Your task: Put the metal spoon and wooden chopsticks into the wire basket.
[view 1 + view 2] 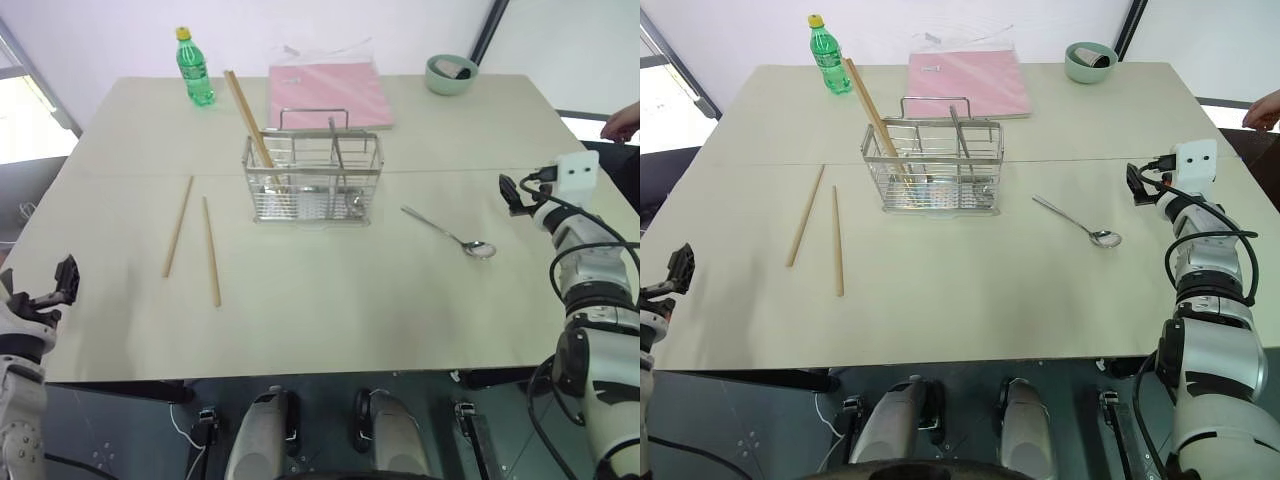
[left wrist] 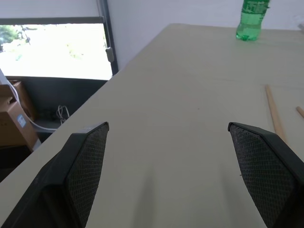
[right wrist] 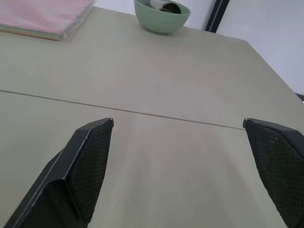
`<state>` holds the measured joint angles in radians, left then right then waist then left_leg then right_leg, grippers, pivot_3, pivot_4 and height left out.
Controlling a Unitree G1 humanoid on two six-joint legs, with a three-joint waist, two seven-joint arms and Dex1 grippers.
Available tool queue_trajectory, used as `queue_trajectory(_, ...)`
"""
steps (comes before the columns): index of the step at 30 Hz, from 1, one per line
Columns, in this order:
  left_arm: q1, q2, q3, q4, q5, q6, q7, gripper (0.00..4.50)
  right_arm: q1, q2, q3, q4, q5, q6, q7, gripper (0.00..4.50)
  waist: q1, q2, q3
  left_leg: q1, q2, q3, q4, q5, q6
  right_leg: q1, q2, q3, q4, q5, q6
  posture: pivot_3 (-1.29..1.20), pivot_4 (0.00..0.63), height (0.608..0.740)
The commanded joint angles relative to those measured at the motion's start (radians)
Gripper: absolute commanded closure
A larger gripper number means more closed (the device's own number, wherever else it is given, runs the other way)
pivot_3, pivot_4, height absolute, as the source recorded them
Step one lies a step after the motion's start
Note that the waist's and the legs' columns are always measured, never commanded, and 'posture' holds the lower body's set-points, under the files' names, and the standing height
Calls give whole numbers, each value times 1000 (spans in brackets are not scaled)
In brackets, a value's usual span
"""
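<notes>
Silver wire-mesh basket (image 1: 313,178) is standing mid-table, already holding two wooden chopsticks and a metal utensil. I'm seeing two light-brown wooden chopsticks (image 1: 195,243) lying to its left and the shiny metal spoon (image 1: 449,234) to its right. Both the left gripper (image 2: 183,173) and the right gripper (image 3: 185,175) are hanging spread, empty. Next I'm judging a reach for the spoon.

A matt, smooth beige table (image 1: 330,300) is seen. The metal spoon (image 1: 452,236), left of the right gripper (image 1: 512,192), looks polished and glossy. Plain matt wood forms the wooden chopsticks (image 1: 195,245). The wire basket (image 1: 313,180) is shiny metal. The fingers (image 2: 88,164) carry a cross-hatched black texture.
</notes>
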<state>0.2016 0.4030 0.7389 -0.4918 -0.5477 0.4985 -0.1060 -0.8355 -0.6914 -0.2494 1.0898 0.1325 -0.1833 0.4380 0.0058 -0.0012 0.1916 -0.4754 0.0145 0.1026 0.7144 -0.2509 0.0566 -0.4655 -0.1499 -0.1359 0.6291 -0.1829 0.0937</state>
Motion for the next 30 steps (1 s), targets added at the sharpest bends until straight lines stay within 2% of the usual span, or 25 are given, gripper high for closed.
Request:
queue_trajectory(1,-5,25,-4,-22,26,-18,-1,276,-24,-15,-13,-15,4,-18,-2,0,0,0,0,0,0,0,0,0,0,0,0,0,0,0,0,0,150,692)
queue_trajectory(21,-64,93,-10,-23,-8,32,-49,276,-39,-31,-13,-26,4,-9,10,0,-1,0,0,0,0,0,0,2,-4,0,0,0,0,1,1,0,150,692)
queue_trajectory(26,-86,137,-66,-72,-105,128,-111,276,-75,-62,11,-37,-3,12,103,0,-1,0,0,0,0,0,0,3,-4,0,0,0,0,1,1,0,150,692)
queue_trajectory(30,-126,225,-190,-143,-255,257,-226,276,-134,-98,56,-40,-11,60,271,0,1,0,0,0,0,0,0,3,-5,0,0,0,0,0,1,0,150,692)
